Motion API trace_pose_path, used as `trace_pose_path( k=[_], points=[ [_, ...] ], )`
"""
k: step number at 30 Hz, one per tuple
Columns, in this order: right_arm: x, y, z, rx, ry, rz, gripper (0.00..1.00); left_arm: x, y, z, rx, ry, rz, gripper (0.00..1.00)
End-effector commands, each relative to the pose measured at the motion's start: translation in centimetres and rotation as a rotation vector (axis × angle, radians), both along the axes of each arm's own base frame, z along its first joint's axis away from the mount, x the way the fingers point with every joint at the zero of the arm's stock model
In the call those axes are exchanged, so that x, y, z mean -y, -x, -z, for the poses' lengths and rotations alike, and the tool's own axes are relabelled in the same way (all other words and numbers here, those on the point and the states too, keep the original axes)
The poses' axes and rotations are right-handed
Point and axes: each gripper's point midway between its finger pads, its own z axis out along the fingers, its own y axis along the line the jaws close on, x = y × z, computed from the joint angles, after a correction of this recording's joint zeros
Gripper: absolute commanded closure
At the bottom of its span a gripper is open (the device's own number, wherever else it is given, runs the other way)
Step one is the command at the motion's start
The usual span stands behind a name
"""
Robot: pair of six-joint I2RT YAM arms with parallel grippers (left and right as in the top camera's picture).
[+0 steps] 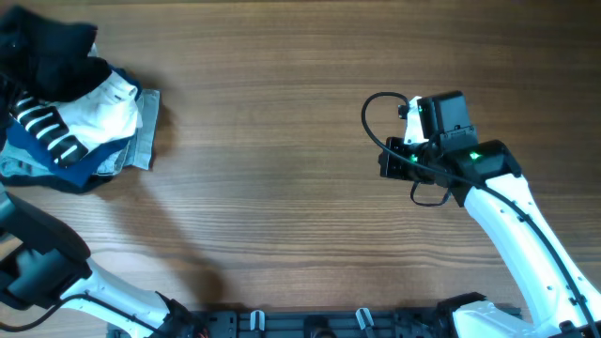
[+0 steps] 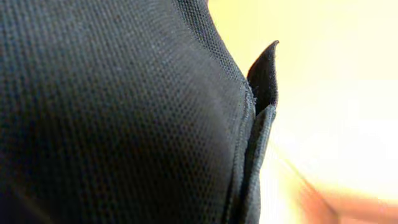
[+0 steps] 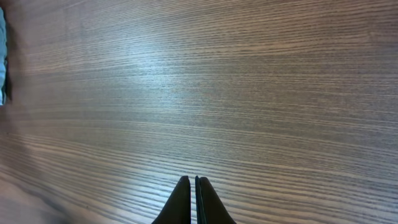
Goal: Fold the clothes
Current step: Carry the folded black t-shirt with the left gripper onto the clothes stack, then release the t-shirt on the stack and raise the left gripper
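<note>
The black T-shirt (image 1: 52, 52) hangs from my left gripper over a heap of clothes at the table's far left corner. Its black knit fabric with a sewn hem (image 2: 124, 112) fills the left wrist view, right up against the camera. The left gripper's fingers are hidden behind this fabric, and in the overhead view only the left arm shows, at the lower left. My right gripper (image 3: 193, 179) is shut and empty, above bare wood right of centre (image 1: 387, 161), far from the heap.
The heap holds a white garment (image 1: 108, 108), a navy white-striped garment (image 1: 42, 131) and a grey-blue denim piece (image 1: 146, 131); the denim's edge shows in the right wrist view (image 3: 2, 56). The wooden table (image 1: 282, 188) spreads between the heap and the right arm.
</note>
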Motion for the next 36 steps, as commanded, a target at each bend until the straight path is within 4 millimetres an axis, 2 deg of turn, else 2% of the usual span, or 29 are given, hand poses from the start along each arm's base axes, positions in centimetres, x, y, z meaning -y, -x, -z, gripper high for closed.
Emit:
trace_pose_path(
  k=[1, 3, 6, 7, 8, 10, 11, 16, 20, 24, 29, 30, 31, 32, 33, 34, 36],
  points=[
    [0.3, -0.3, -0.5, 0.013, 0.011, 0.02, 0.96, 1.8, -0.1, -2.9, 0.051, 0.013, 0.049, 0.96],
    [0.3, -0.3, -0.5, 0.014, 0.01, 0.021, 0.95, 0.9, 1.2, -0.6, -0.074, -0.008, -0.021, 0.94],
    [0.3, -0.4, -0.5, 0.017, 0.01, 0.021, 0.96, -0.7, 4.3, 3.1, -0.308, -0.065, -0.144, 0.59],
    [0.3, -0.4, -0.5, 0.019, 0.01, 0.021, 0.96, -1.2, 5.4, 4.1, -0.384, -0.085, -0.181, 0.43],
    [0.3, -0.5, -0.5, 0.02, 0.012, 0.023, 0.96, -1.4, 6.4, 4.8, -0.439, -0.099, -0.205, 0.34],
    [0.4, -0.5, -0.5, 0.023, 0.015, 0.024, 0.95, -1.9, 8.2, 5.8, -0.538, -0.125, -0.244, 0.0],
    [0.4, -0.6, -0.6, 0.024, 0.014, 0.024, 0.95, -2.0, 8.8, 6.1, -0.569, -0.129, -0.255, 0.0],
    [0.4, -0.5, -0.6, 0.023, 0.015, 0.024, 0.95, -1.6, 11.3, 6.4, -0.648, -0.075, -0.273, 0.0],
    [0.4, -0.5, -0.5, 0.021, 0.015, 0.024, 0.95, -0.9, 13.3, 5.2, -0.675, -0.044, -0.285, 0.0],
    [0.4, -0.6, -0.6, 0.024, 0.015, 0.024, 0.95, -0.5, 13.7, 1.3, -0.585, -0.08, -0.305, 0.0],
    [0.4, -0.6, -0.6, 0.028, 0.014, 0.024, 0.95, 0.7, 12.0, -6.2, -0.307, -0.159, -0.284, 0.01],
    [0.4, -0.7, -0.6, 0.031, 0.013, 0.024, 0.95, 1.0, 11.2, -7.8, -0.24, -0.185, -0.27, 0.14],
    [0.3, -0.8, -0.7, 0.035, 0.012, 0.024, 0.95, 1.1, 10.5, -8.6, -0.2, -0.213, -0.264, 0.35],
    [0.3, -0.9, -0.8, 0.039, 0.01, 0.025, 0.95, 1.2, 9.7, -9.2, -0.167, -0.249, -0.244, 0.52],
    [0.3, -1.0, -0.8, 0.043, 0.009, 0.025, 0.95, 1.3, 8.8, -9.5, -0.14, -0.286, -0.219, 0.85],
    [0.3, -1.0, -0.8, 0.045, 0.008, 0.026, 0.95, 1.5, 7.8, -9.5, -0.121, -0.326, -0.188, 0.96],
    [0.3, -1.0, -0.8, 0.044, 0.007, 0.026, 0.95, 1.4, 5.9, -8.2, -0.125, -0.389, -0.15, 0.96]
  ],
)
